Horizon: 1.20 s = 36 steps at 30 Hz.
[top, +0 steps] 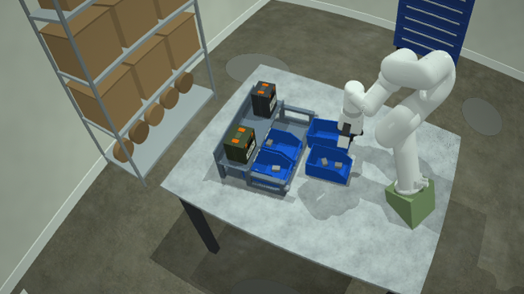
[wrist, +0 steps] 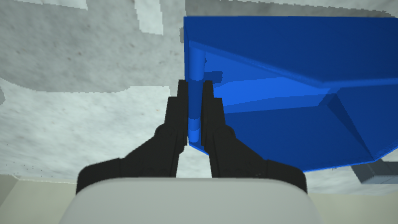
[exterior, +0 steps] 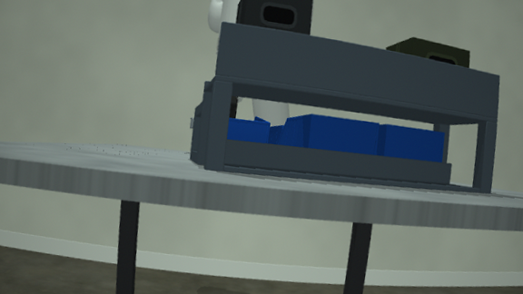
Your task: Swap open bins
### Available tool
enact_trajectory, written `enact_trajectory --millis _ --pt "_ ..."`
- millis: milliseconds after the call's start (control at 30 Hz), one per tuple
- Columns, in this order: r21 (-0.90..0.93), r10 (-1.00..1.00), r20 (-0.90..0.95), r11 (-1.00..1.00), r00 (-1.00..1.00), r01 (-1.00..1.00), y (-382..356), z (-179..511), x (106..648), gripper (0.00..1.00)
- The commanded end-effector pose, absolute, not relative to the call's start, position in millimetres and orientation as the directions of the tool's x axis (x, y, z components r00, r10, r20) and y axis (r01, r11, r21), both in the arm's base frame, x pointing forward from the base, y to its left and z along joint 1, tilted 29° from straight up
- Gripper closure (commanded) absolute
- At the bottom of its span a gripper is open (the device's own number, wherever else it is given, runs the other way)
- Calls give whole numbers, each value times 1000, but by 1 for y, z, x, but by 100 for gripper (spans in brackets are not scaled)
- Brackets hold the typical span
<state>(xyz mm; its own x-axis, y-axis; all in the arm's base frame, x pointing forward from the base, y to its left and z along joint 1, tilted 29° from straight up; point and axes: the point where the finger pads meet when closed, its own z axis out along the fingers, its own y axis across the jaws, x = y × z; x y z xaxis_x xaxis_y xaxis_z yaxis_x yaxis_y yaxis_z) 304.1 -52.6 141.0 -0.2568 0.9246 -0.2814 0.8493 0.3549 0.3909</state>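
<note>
Wrist view shows the gripper (wrist: 195, 107) clamped narrow on the thin wall of the empty bin (wrist: 300, 100), one black finger (wrist: 176, 117) outside it and the other inside. That bin (top: 323, 130) sits just outside the shelf (top: 230, 121), beside the vacated slot at the shelf's far end, with pale table top (top: 260, 223) beneath and beyond its outer edge. Just beside it, on the near side, the bin with parts (top: 328, 164) stands on the table, two small grey blocks in it. Two more blue bins (top: 276, 155) occupy the shelf's lower level, open fronts outward. On the shelf's top board stand a black case (top: 264, 98) and a green case (top: 239, 143), each with orange patches; any lettering is too small to read.
</note>
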Motion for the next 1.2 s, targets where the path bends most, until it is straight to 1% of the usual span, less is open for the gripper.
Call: enact_trajectory --millis 0,1167 --pt "394 924 -282 355 -256 848 -54 141 301 100" --pt "394 924 -282 355 -256 848 -56 134 303 100"
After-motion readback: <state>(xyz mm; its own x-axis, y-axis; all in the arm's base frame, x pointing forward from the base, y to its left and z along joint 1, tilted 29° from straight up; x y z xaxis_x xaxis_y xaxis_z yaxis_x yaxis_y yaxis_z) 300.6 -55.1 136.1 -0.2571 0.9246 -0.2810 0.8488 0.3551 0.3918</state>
